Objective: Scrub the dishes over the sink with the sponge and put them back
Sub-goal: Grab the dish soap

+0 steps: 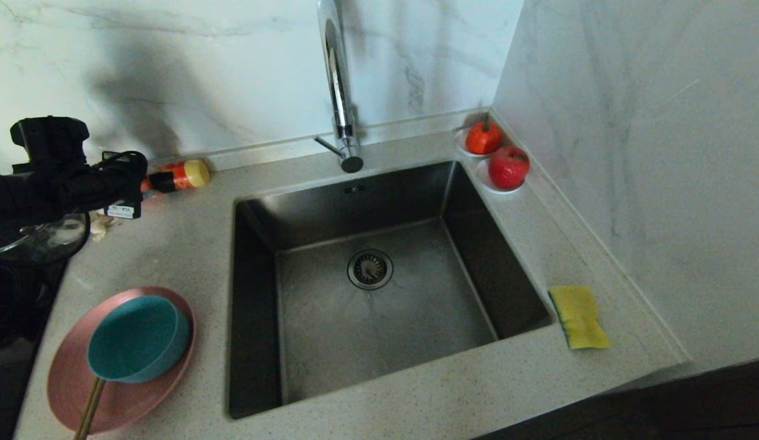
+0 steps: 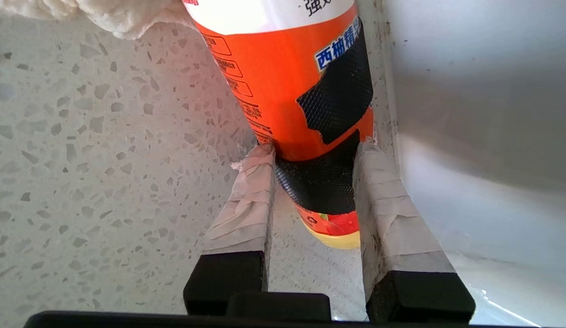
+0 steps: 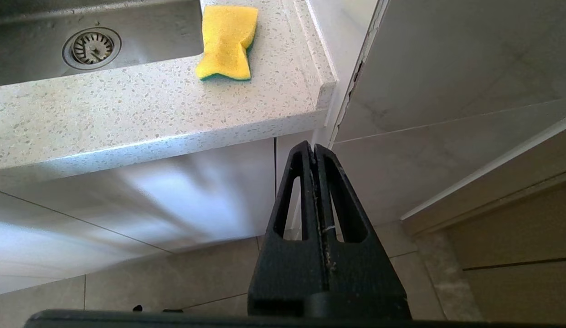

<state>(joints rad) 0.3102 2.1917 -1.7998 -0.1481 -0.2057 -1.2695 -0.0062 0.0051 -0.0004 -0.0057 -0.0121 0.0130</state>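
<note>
Nearest, at the counter's near-left corner, the matte pink plate [image 1: 68, 379] lies flat with the teal bowl [image 1: 138, 336] sitting in it and thin wooden sticks [image 1: 89, 406] poking out from under the bowl. Both dishes look rigid and light, probably slick once wet; the bowl's raised rim is the best place to pinch it. The yellow sponge [image 1: 578, 316] rests right of the sink [image 1: 379, 293], soft and compressible, best taken across its narrow waist. At far left, the left gripper [image 2: 312, 157] clamps its taped fingers on an orange detergent bottle [image 1: 178, 176] lying on its side near the wall. The right gripper [image 3: 314, 152] hangs below the counter, fingers pressed together, empty.
</note>
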